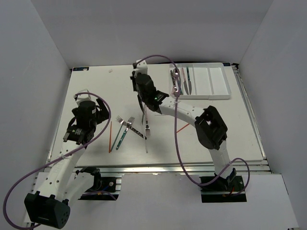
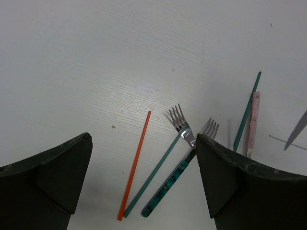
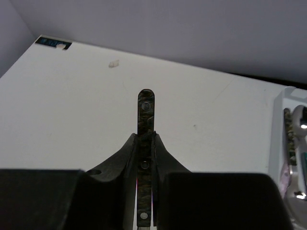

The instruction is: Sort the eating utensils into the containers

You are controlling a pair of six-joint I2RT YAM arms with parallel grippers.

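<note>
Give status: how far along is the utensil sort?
Early. Done: a few utensils in the tray. In hand: right gripper shut on a dark-handled utensil. To do: forks and chopsticks on the table; left gripper open above them.

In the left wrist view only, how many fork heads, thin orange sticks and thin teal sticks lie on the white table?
Silver metal fork heads: 2
Thin orange-red stick: 1
Thin teal sticks: 2
Total: 5
</note>
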